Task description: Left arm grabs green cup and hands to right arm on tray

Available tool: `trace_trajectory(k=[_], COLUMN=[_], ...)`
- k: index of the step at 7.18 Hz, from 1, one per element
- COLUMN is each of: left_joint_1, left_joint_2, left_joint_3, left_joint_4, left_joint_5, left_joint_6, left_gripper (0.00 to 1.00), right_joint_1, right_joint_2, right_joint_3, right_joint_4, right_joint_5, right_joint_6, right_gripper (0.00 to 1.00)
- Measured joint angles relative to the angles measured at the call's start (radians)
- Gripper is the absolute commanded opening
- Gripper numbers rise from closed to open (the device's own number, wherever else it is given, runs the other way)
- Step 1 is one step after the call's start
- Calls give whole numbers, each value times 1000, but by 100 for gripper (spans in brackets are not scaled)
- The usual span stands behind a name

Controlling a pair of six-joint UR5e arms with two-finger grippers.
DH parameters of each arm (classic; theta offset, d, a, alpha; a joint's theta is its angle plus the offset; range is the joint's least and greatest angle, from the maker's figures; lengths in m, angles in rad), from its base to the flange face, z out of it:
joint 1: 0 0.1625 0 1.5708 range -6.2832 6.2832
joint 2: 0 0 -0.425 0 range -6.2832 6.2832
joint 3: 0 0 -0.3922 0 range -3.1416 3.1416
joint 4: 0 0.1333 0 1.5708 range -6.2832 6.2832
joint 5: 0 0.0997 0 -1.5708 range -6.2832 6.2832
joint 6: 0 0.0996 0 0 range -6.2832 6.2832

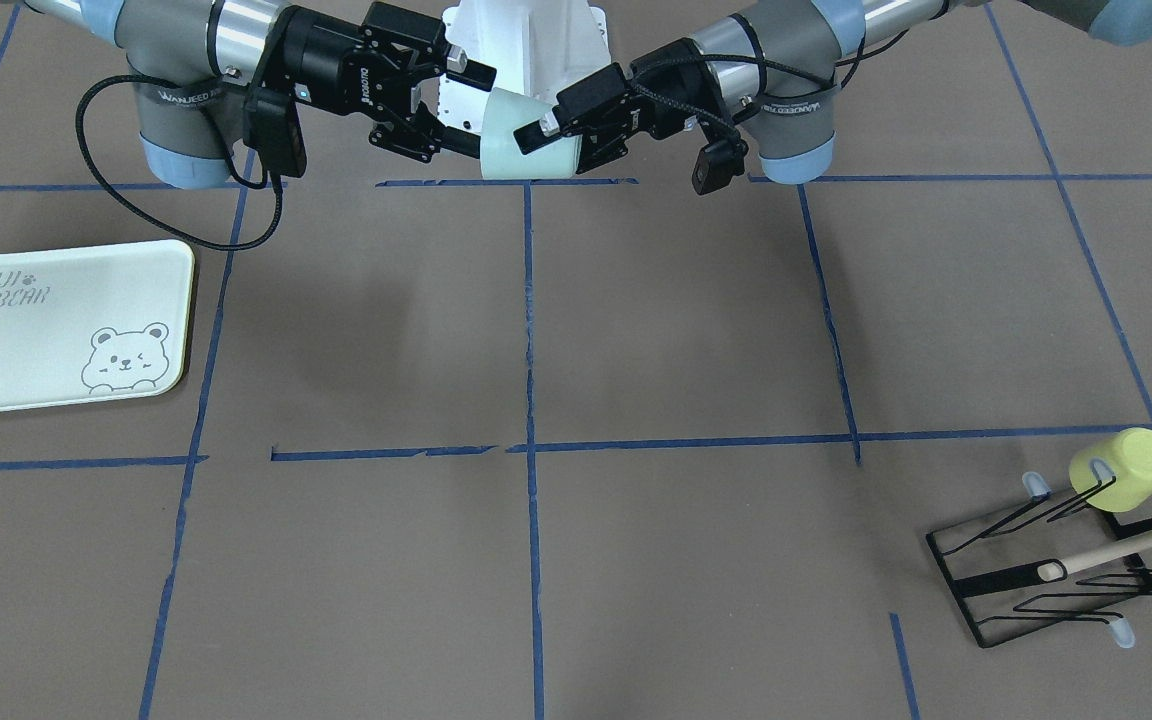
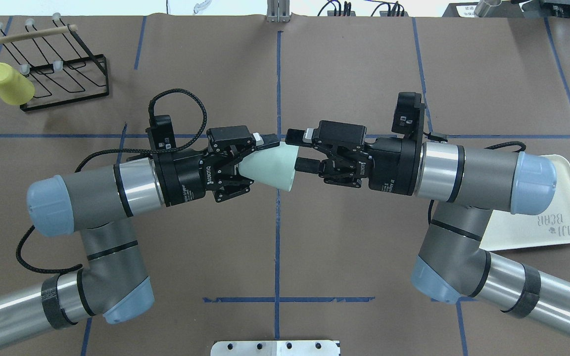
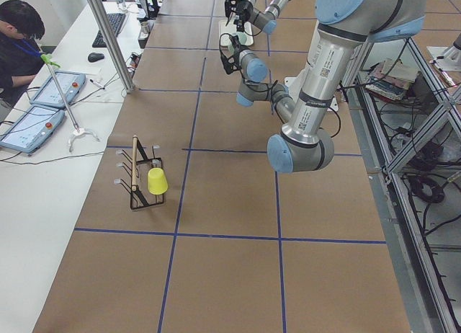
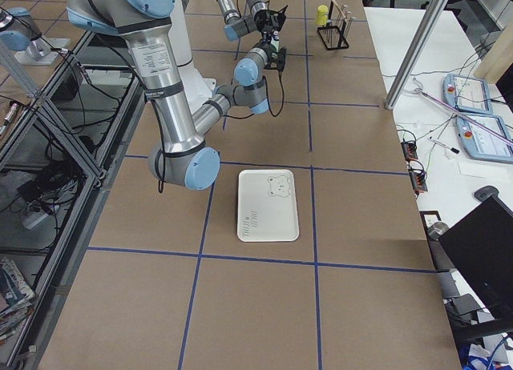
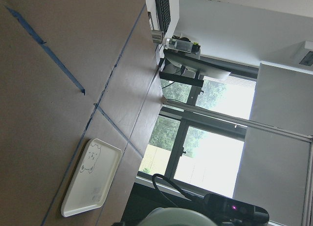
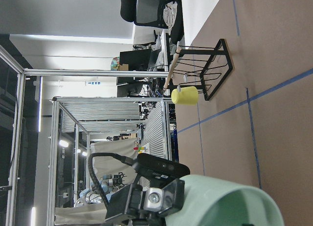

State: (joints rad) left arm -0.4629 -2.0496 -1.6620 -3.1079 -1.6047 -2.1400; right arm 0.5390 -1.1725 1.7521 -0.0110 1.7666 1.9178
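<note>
The pale mint green cup (image 2: 270,165) is held sideways in the air over the table's middle, near the robot's base. My left gripper (image 2: 258,163) is shut on its narrow base end; it also shows in the front view (image 1: 548,140). My right gripper (image 2: 298,150) is open, with one finger at the cup's open mouth and the other outside its rim, and not closed on it. In the front view it (image 1: 471,110) sits to the left of the cup (image 1: 521,140). The cream bear tray (image 1: 56,330) lies flat and bare on my right side, partly under the right arm in the overhead view (image 2: 562,207).
A black wire cup rack (image 2: 62,74) with a wooden bar stands at the far left corner, and a yellow-green cup (image 2: 8,84) hangs on it. An operator (image 3: 21,45) sits at a side desk beyond the table's far edge.
</note>
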Motion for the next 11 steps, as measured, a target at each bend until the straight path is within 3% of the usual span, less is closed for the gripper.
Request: trace_trajectory(k=[4, 5, 6, 7, 11], left_joint_1=[0, 0, 0, 0, 0], left_joint_2=[-1, -1, -1, -1, -1], left_joint_3=[4, 4, 4, 3, 2], left_joint_4=[0, -1, -2, -2, -5], left_joint_5=[0, 0, 0, 0, 0], left_joint_6=[-2, -2, -3, -3, -3], left_gripper=[42, 42, 43, 43, 43], right_joint_1=[-3, -4, -4, -6, -18], right_joint_2=[20, 21, 22, 22, 23], right_joint_3=[0, -1, -1, -1, 1], right_joint_4=[-11, -15, -17, -17, -15], right_joint_5=[1, 1, 1, 1, 1], right_joint_6=[15, 15, 15, 16, 15], right_gripper=[84, 78, 60, 50, 49])
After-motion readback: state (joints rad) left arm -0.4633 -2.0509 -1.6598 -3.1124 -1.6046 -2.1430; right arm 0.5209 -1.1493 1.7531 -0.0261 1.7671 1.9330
